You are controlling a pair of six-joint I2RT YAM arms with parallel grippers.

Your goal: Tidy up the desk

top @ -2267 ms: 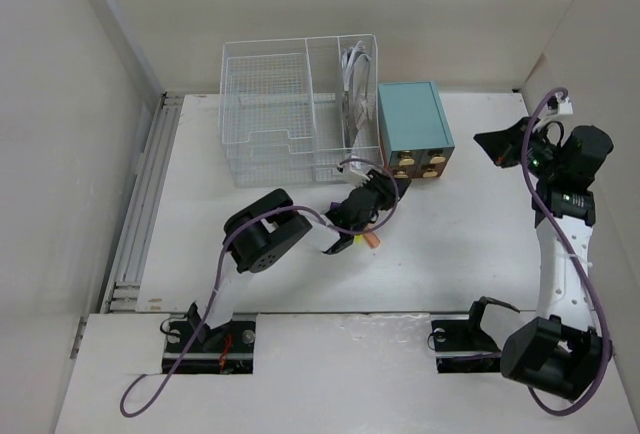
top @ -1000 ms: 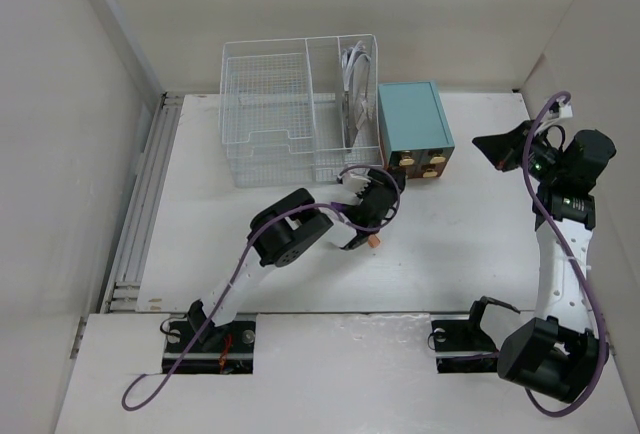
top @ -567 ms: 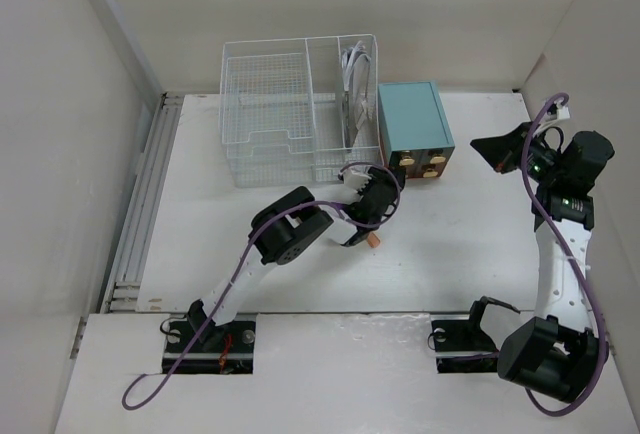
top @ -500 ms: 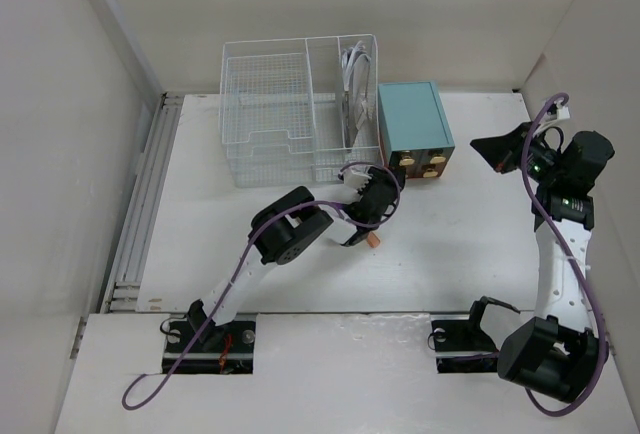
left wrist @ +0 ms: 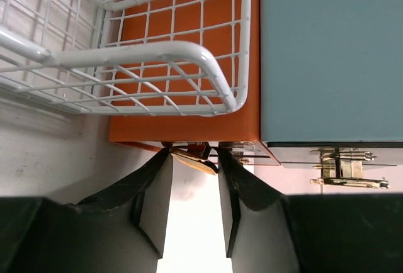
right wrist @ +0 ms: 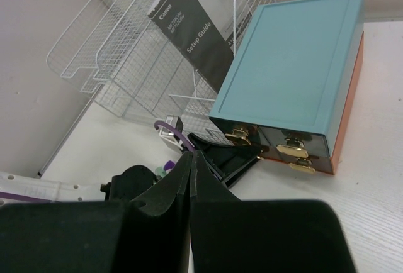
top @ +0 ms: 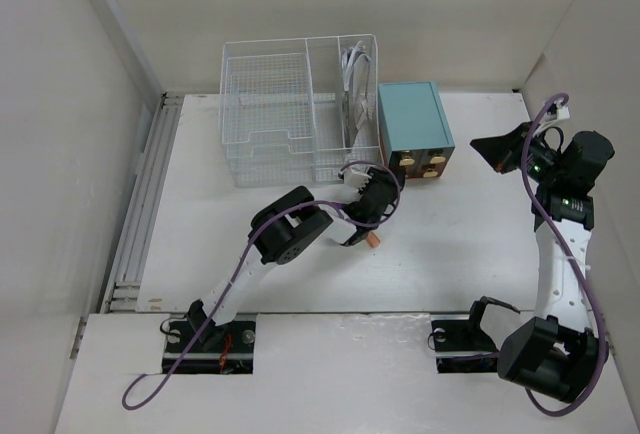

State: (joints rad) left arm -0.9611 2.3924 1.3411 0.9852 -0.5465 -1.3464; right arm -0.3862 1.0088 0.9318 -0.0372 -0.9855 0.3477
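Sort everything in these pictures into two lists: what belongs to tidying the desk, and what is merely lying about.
In the job:
the large flat white desk
the left claw, at a brass drawer pull
the teal box of small drawers
the white wire basket organizer

Lying about:
the dark Setup Guide booklet and white papers, inside the basket
the right claw, shut, off to the side

Left wrist view: teal drawer box (left wrist: 327, 53) cut off at 12 and 3 o'clock edges; wire basket (left wrist: 157, 51) cut off at 9 and 12. Brass pull (left wrist: 192, 161) half hidden between tips of left gripper (left wrist: 193, 157); clamped or merely straddled, cannot tell. Top view: small orange item (top: 373, 241), 6 o'clock from that gripper, too small to identify. Right wrist view: left arm (right wrist: 135, 182) largely hidden behind right gripper (right wrist: 191, 160).
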